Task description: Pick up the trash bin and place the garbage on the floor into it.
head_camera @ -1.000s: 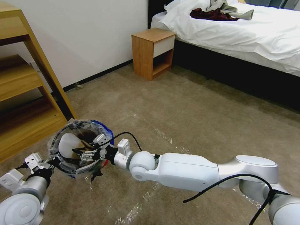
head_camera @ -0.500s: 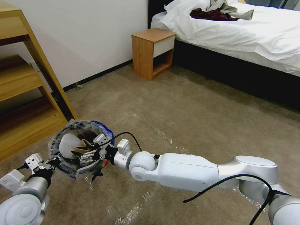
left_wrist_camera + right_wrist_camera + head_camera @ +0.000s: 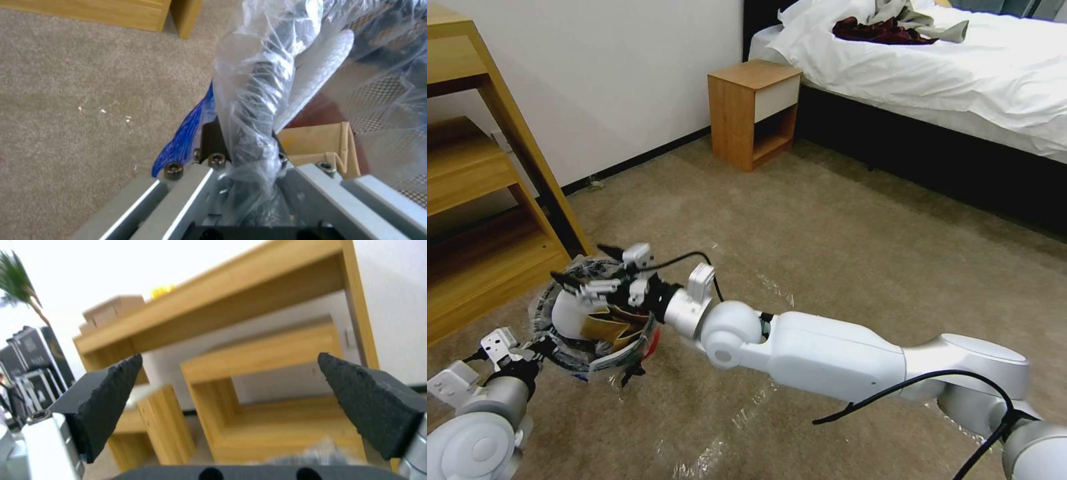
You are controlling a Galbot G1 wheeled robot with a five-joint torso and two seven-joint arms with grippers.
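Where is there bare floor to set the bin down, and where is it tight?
Open carpet spreads between the nightstand, the bed and the right arm. It is crowded by the wooden shelf, where the left gripper holds the trash bin by its rim and the open right gripper hovers over its mouth.

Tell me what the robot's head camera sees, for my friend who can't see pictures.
The right gripper hangs open and empty just above the dark bin, which the left gripper holds by its bagged rim over the carpet. Inside the bin lie brown cardboard and a white slipper. Behind are a wooden shelf, a nightstand and a bed.
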